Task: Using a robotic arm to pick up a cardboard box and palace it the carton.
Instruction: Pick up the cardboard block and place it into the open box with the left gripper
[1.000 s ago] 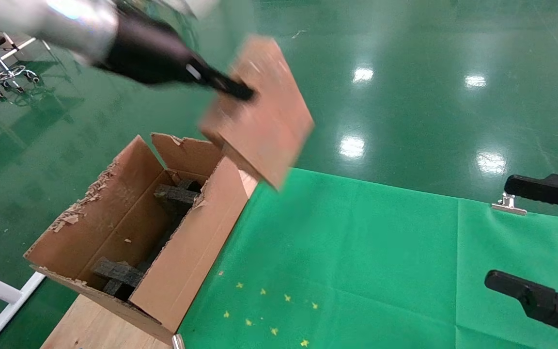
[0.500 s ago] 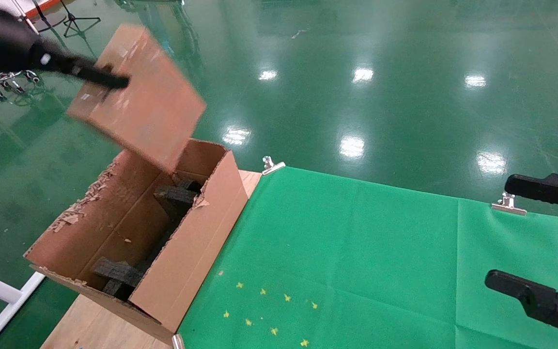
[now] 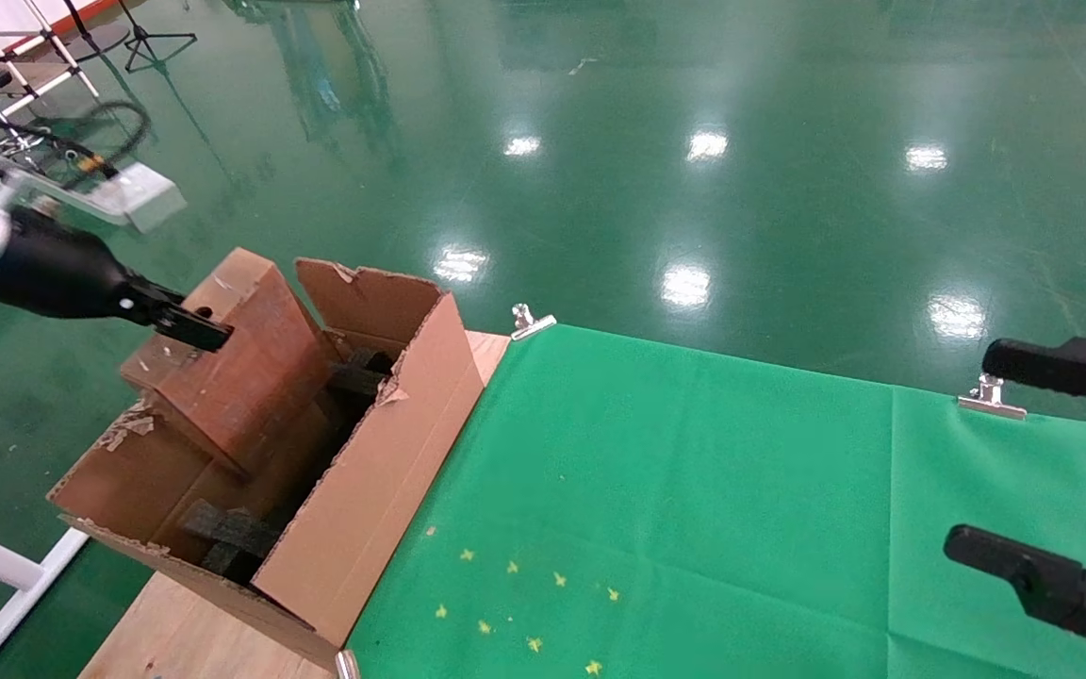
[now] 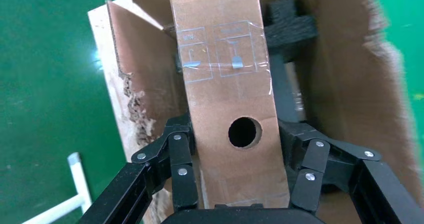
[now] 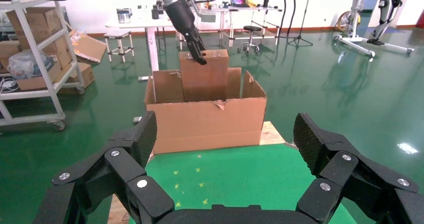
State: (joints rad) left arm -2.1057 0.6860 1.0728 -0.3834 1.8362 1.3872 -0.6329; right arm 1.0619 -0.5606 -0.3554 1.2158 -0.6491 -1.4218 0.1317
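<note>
Since the earlier frame the left arm has swung the box (image 3: 232,377) from high above the bench down to the left, and its lower end now sits inside the carton (image 3: 383,471), tilted, upper end above the rim. Left claw (image 4: 235,176) clenched on the box, fingers on both broad sides near the round hole. Right claw (image 5: 227,149) parked at the near right, jaws spread, holding nothing. Risks, as judged: box may catch on the black foam blocks (image 3: 227,533) or the ragged left flap and wedge crooked; released while tilted, it could tip against the wall. Bench (image 3: 185,622) is bare wood under the carton, green cloth (image 3: 694,509) clipped over the rest. Room: glossy green floor (image 3: 788,189), shelving and stands beyond.
</note>
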